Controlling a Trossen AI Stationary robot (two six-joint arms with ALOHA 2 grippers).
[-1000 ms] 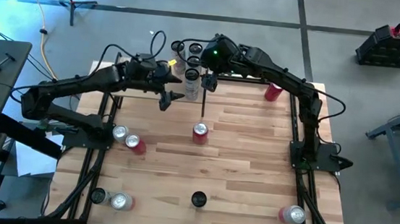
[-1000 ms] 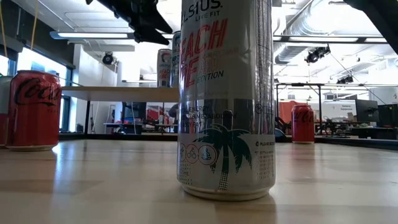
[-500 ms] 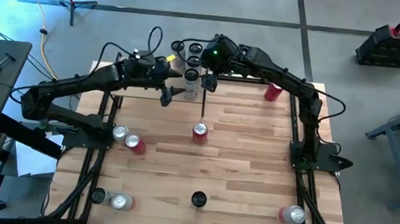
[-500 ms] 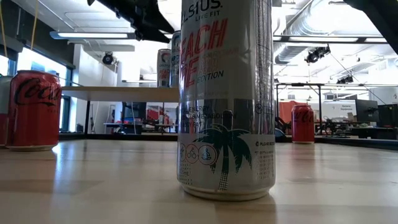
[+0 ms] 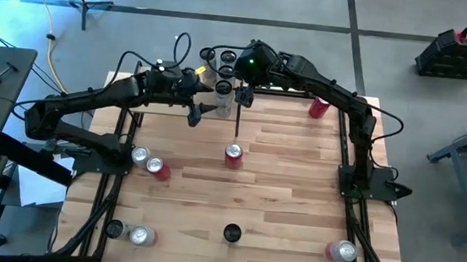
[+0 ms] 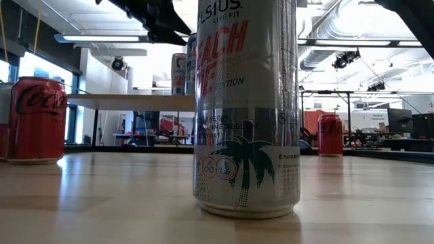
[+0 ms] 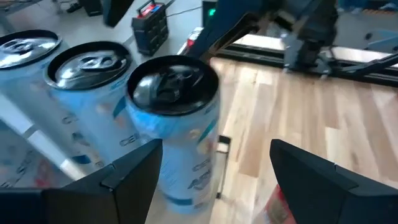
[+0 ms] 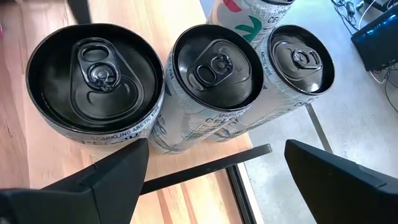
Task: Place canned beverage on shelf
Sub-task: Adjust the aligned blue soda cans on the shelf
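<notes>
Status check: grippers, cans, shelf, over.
Left gripper open, empty, beside the shelf cans. Right gripper open above them. Shelf crowded at that end.

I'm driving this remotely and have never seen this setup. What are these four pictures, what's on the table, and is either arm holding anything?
Two dark robot arms work at a wooden table. One picture looks straight down, one looks level across the tabletop, and one comes from each arm's wrist. At the far edge stands a small shelf with tall white cans on it. The left gripper and the right gripper both hover beside those cans, fingers open, holding nothing. Loose on the table: a red can mid-table, another red can at the far right, and more cans at the left and near edges. The big can filling the level view simply stands close to that camera.
</notes>
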